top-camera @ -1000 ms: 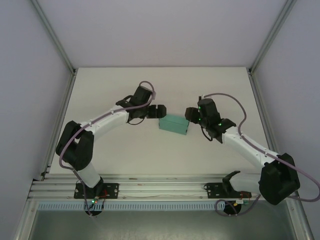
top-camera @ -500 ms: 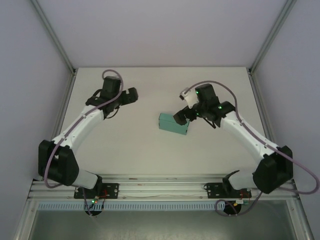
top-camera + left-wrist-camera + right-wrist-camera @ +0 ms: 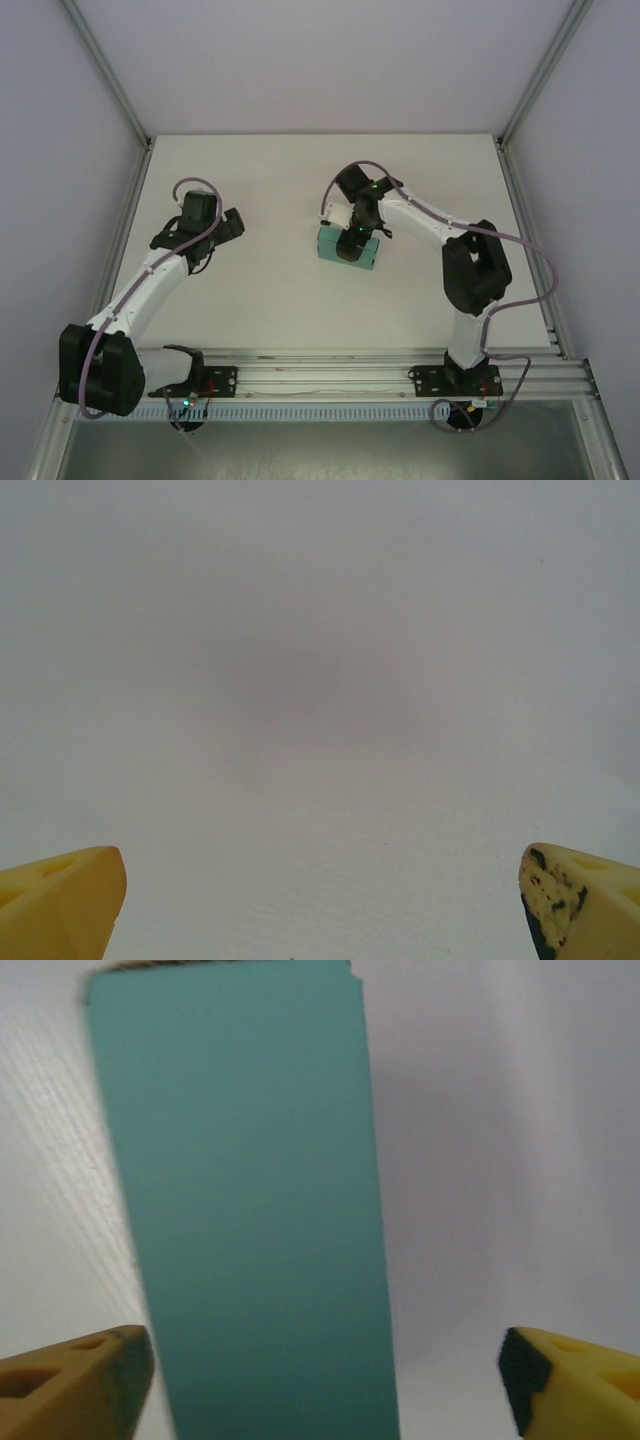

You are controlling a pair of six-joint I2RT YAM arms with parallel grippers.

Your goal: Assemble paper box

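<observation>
Teal-green paper box [image 3: 347, 247], top view: small closed-up rectangular block lying flat mid tabletop [image 3: 280, 180], same spot as a second ago. Left hand [image 3: 234, 222] was at the box's left end then. It has now swung off to the left side, well apart from the box, nothing in it. Right hand [image 3: 357, 235] was beside the right end. Now that arm reaches round from the far side and the hand sits over the box top; whether it touches is hard to tell from up here

Left wrist view: left hand [image 3: 320, 870] fingers spread wide, one yellow tip in each lower corner, bare tabletop between them, no card

Right wrist view: paper box [image 3: 240, 1210] runs lengthways away from the camera, blurred, under the right hand [image 3: 325, 1355]. Fingers apart, one tip just beside the box's long edge and the other well clear, so not clamped on it

Meaning: two-handed work on the ends looks done and the box reads as formed. Right hand is likely lining up for a press or a pick across the sides, no grip yet
</observation>
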